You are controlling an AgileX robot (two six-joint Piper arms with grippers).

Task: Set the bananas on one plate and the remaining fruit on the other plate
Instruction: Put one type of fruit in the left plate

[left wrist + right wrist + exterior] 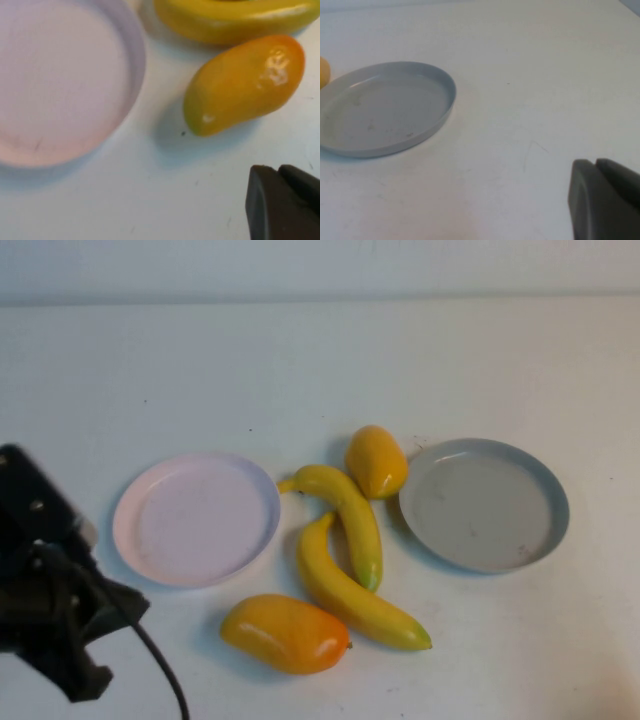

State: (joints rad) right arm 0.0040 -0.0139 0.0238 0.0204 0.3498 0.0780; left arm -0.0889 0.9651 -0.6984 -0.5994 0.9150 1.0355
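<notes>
We are hovering left gripper nr pink plate; near mango is lying just to its right, long axis crosswise, between us and bananas. Fingers: shut, empty. Right gripper is waiting beside grey-blue plate; shut, empty.

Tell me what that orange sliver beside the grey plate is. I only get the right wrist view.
Observer: A mango-like fruit, lying right beside the grey-blue plate, not on it.
Operator: Is there other fruit?
Observer: Two bananas lie side by side between that plate and a pink plate that has nothing on it.
Operator: Just those?
Observer: A second mango-like fruit lies nearer the robot, in front of the bananas.
Operator: Where are the grippers?
Observer: The left gripper is close to that second fruit, by the pink plate. The right gripper is over the table beside the grey-blue plate.
</notes>
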